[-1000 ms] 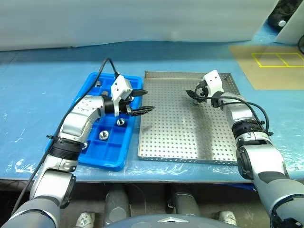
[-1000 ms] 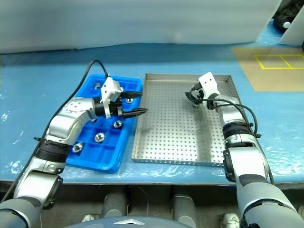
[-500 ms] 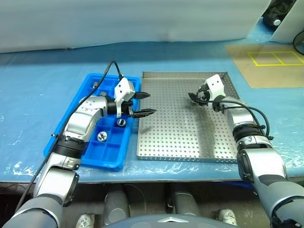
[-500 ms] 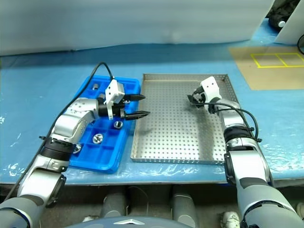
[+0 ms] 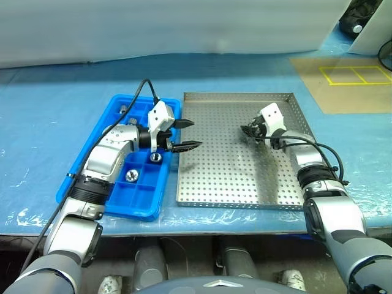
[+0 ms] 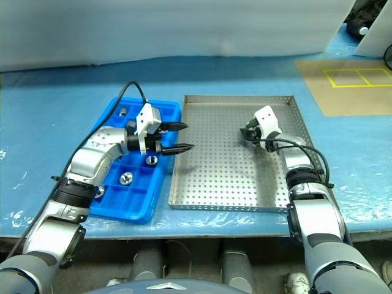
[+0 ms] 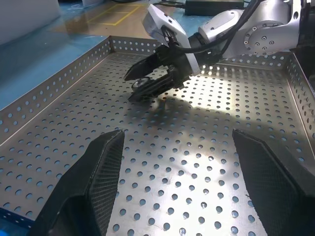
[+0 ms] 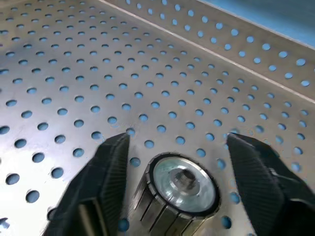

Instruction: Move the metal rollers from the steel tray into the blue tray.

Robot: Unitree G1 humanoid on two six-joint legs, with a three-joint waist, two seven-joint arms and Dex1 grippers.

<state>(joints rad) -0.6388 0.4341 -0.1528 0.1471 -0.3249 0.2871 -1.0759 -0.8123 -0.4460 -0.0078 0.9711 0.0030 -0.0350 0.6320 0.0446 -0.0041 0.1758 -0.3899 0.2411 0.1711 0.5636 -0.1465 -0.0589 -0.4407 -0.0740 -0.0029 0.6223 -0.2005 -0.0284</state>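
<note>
One metal roller (image 8: 182,184) lies on the steel tray (image 5: 233,177) near its far right part. My right gripper (image 5: 247,130) is low on the tray floor with its fingers on either side of that roller. The jaws are open, and a gap still shows beside one finger (image 8: 251,167). The left wrist view shows the same roller (image 7: 142,84) between those fingers. My left gripper (image 5: 196,133) hovers open and empty over the seam between the blue tray (image 5: 144,196) and the steel tray. Several rollers (image 5: 155,157) sit in the blue tray's compartments.
Both trays rest side by side on a table covered with blue sheeting (image 5: 49,110). The steel tray's raised perforated rim (image 7: 54,86) runs around its floor. A brown patch with yellow tape (image 5: 349,76) lies at the far right.
My right gripper has sunk to the tray floor and now brackets the roller, with its fingers closer together. The left arm has stayed put. The head camera shifted slightly early on.
</note>
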